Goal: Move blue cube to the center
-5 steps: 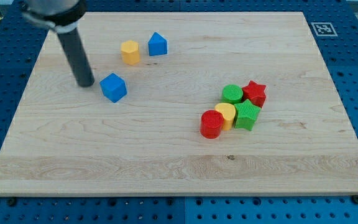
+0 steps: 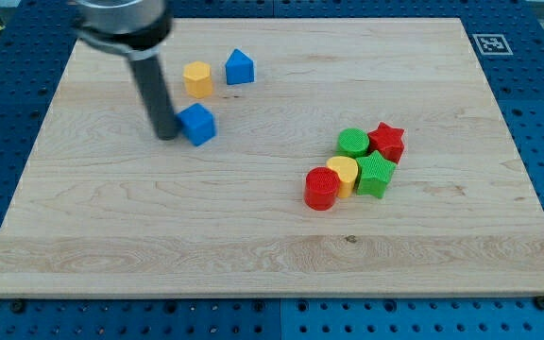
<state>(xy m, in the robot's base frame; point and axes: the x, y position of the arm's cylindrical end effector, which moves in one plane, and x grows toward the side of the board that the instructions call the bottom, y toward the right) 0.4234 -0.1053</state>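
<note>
The blue cube (image 2: pixel 198 124) lies on the wooden board (image 2: pixel 253 246), left of the middle and towards the view's top. My tip (image 2: pixel 166 135) stands right against the cube's left side, touching it. The dark rod rises from there towards the view's top left and hides a strip of board behind it.
A yellow hexagonal block (image 2: pixel 196 78) and a blue house-shaped block (image 2: pixel 240 67) lie just above the cube. At the right of the middle sits a tight cluster: green cylinder (image 2: pixel 352 143), red star (image 2: pixel 386 142), yellow block (image 2: pixel 343 174), green block (image 2: pixel 377 176), red cylinder (image 2: pixel 321 188).
My tip has moved to the view's right and reached the blue cube. The cube has slid to the right and slightly up. The other blocks have not moved.
</note>
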